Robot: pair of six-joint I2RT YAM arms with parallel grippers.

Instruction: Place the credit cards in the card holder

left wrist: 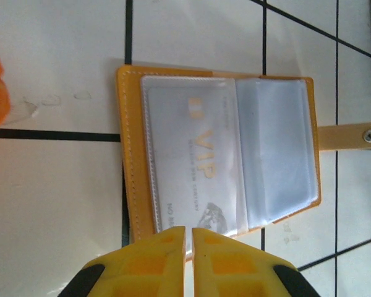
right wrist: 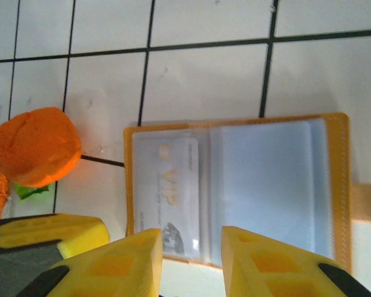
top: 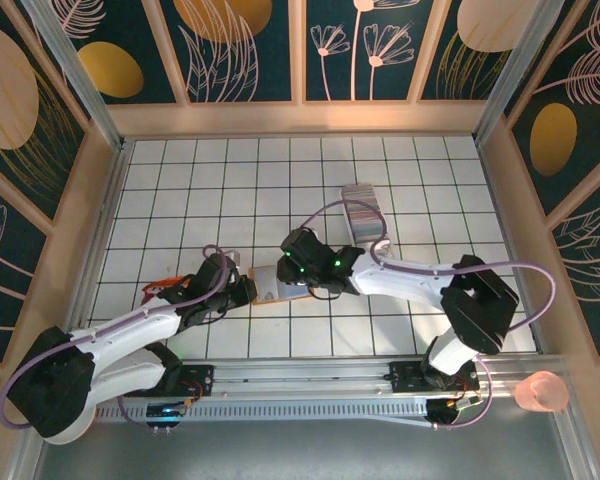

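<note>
As one card [left wrist: 195, 161] lies in the card holder [left wrist: 127, 154], right gripper [right wrist: 191, 238] spread empty, left gripper [left wrist: 188, 234] nearly pressed together, I next fetch credit cards [top: 362, 210].

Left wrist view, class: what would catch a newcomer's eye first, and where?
An open tan leather card holder lies flat on the white gridded table, mid-frame, a grey VIP card tucked in one clear sleeve. The yellow left gripper sits nearly shut at the holder's bottom edge.

Gold "VIP" is printed on the credit card [left wrist: 195, 173] sleeved in the card holder [left wrist: 125, 154]; smaller print illegible.
</note>
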